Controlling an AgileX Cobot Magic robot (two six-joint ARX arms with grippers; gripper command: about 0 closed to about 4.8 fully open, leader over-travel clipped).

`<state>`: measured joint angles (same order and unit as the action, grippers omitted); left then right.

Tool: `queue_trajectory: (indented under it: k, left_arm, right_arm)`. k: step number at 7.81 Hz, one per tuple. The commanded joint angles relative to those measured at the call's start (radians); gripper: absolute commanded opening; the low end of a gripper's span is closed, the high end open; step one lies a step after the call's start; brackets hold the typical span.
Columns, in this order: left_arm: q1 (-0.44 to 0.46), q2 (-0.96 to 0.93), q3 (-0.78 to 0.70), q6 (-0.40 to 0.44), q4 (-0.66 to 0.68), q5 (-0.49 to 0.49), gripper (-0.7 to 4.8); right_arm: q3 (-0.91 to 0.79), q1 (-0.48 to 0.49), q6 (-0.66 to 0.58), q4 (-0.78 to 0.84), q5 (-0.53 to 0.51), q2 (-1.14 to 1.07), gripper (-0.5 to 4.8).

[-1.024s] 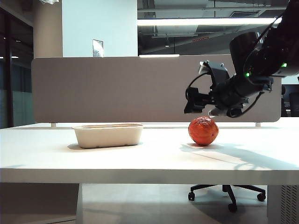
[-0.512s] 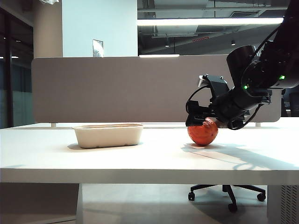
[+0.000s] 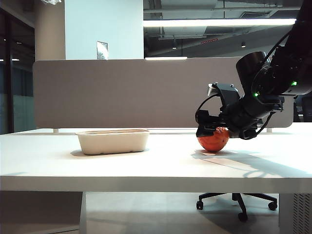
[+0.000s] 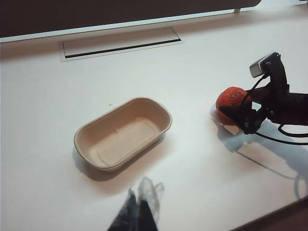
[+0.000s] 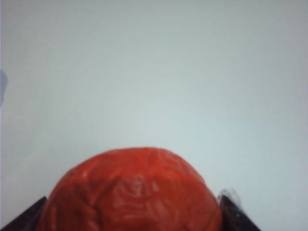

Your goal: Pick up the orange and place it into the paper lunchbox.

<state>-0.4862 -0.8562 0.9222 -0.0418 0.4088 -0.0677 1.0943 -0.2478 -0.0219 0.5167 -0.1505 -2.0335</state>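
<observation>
I see the right gripper (image 3: 212,130) right of centre in the exterior view, spread wide over the orange (image 3: 213,140), one finger on either side of it. Whether the fingers touch the skin I cannot tell. The orange sits on the white desk (image 3: 146,165), well apart from the paper lunchbox (image 3: 112,141), which stands left of centre. In the left wrist view, the left gripper (image 4: 139,211) shows as a blurred dark shape at the bottom edge; it is closed.
</observation>
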Motion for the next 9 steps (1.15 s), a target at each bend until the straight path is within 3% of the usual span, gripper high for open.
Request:
queue_trajectory:
  k: [1, 2, 4, 7, 9]
  left_arm:
    - [0.0, 0.0, 0.003, 0.001, -0.006, 0.004, -0.06]
    - [0.001, 0.0, 0.003, -0.084, 0.134, -0.116, -0.06]
    - [0.001, 0.0, 0.003, -0.097, 0.106, -0.111, -0.06]
    - [0.001, 0.0, 0.003, -0.097, 0.084, -0.107, -0.06]
    - [0.001, 0.0, 0.003, -0.097, 0.072, -0.1, -0.06]
  right_arm:
    - [0.007, 0.0, 0.005, 0.011, 0.002, 0.005, 3.53]
    - [0.174, -0.047, 0.027, -0.019, -0.097, 0.077, 3.55]
    - [0.376, -0.208, 0.1, -0.059, -0.096, 0.032, 3.55]
    - [0.574, -0.291, 0.101, -0.102, -0.09, -0.152, 3.55]
    - [0.594, -0.344, 0.098, -0.149, -0.064, -0.219, 3.55]
